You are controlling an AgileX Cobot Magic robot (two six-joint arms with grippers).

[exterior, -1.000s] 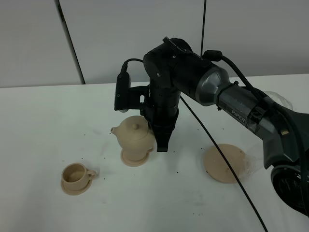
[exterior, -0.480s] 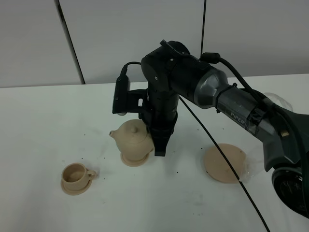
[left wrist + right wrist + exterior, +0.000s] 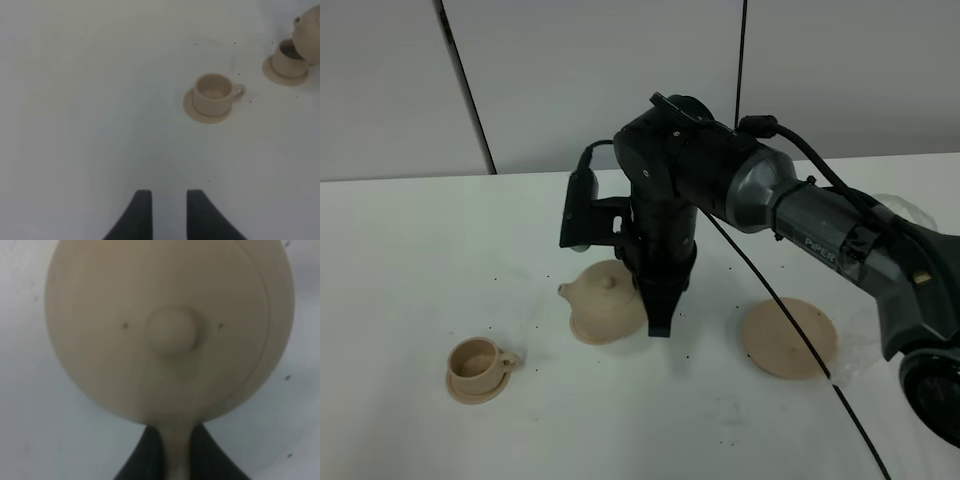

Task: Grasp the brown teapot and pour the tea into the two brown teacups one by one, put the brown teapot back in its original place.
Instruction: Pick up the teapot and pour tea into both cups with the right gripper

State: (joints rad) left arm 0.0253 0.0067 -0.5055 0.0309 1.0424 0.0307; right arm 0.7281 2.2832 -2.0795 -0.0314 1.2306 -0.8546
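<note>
We see the right gripper clamped on the brown teapot, which hangs low above the far teacup.
Across the white table the right arm reaches past the middle, its jaws pinching the pot's loop handle, spout toward 9 o'clock in the high view. The round plate lies at 3 o'clock of the pot, well apart. The near teacup sits on its saucer at 8 o'clock of the pot. The far teacup shows only in the left wrist view, under the pot's belly; whether they touch we cannot tell. The left gripper hovers over the table, jaws narrowly parted, holding nothing.
</note>
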